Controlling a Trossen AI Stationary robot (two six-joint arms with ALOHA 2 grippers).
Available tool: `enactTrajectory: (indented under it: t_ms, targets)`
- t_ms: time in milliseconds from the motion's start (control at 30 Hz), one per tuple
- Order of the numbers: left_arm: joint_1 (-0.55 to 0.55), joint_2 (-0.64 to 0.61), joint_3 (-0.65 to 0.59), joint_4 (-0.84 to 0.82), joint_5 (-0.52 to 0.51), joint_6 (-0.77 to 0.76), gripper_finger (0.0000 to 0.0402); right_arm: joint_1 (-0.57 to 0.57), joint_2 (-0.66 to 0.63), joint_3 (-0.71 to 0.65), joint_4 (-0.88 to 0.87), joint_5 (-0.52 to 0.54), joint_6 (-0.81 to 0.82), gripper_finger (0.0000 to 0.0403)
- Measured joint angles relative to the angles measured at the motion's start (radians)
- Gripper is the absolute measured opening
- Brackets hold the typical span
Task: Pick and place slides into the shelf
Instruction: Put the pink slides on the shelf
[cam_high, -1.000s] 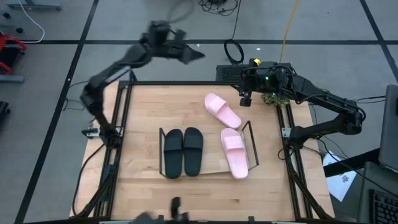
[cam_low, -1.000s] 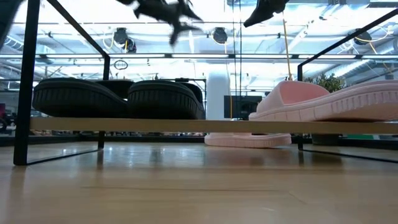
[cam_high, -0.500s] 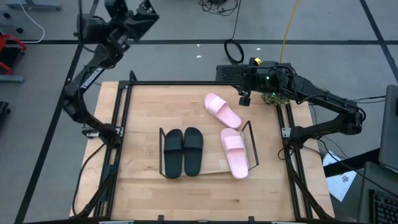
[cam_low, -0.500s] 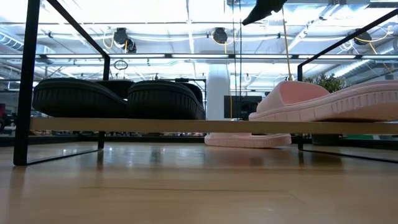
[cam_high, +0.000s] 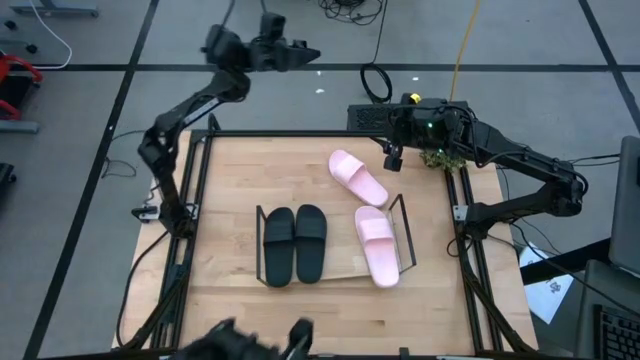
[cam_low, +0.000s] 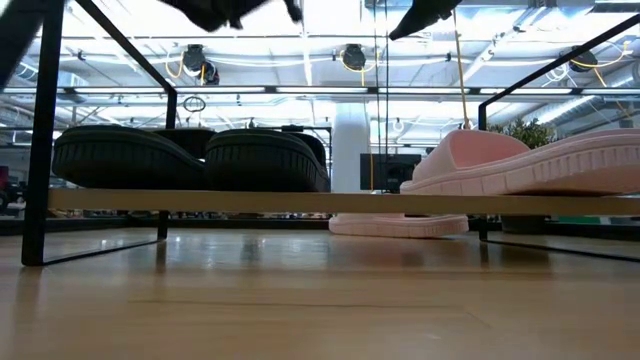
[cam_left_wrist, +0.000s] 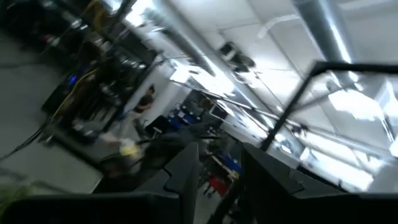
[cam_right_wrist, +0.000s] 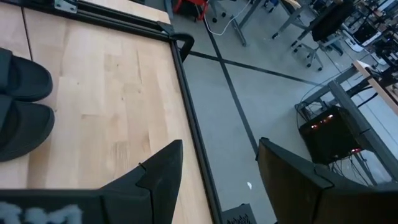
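Right gripper (cam_high: 392, 157) hovering w/ fingers apart, empty, just beyond far edge of table (cam_high: 230, 190), near loose pink slide (cam_high: 357, 177). 2nd pink slide (cam_high: 376, 245) lying on shelf (cam_high: 403, 228), right end; black pair (cam_high: 294, 244) sitting side by side at left end. Left gripper (cam_high: 300, 55) raised beyond table, part-open, holding nothing.
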Motion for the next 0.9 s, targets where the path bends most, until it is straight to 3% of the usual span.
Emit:
enactTrajectory:
  t_ms: [300, 567, 700, 900]
  targets:
    - [0.045, 0.245, 0.0, -0.013, 0.0, -0.138, 0.012, 0.0, 0.0, 0.0, -0.001, 0.053, -0.001, 0.0196]
    - [-0.03, 0.421, 0.0, -0.27, 0.046, -0.151, 0.012, 0.0, 0.0, 0.0, -0.01, 0.053, -0.001, 0.0196]
    - [-0.069, 0.446, 0.0, -0.38, 0.134, -0.114, 0.012, 0.0, 0.0, 0.0, -0.045, 0.053, -0.003, 0.0196]
    - [-0.084, 0.444, 0.0, -0.604, 0.152, 0.045, 0.012, 0.0, 0.0, 0.0, -0.054, 0.054, -0.004, 0.0196]
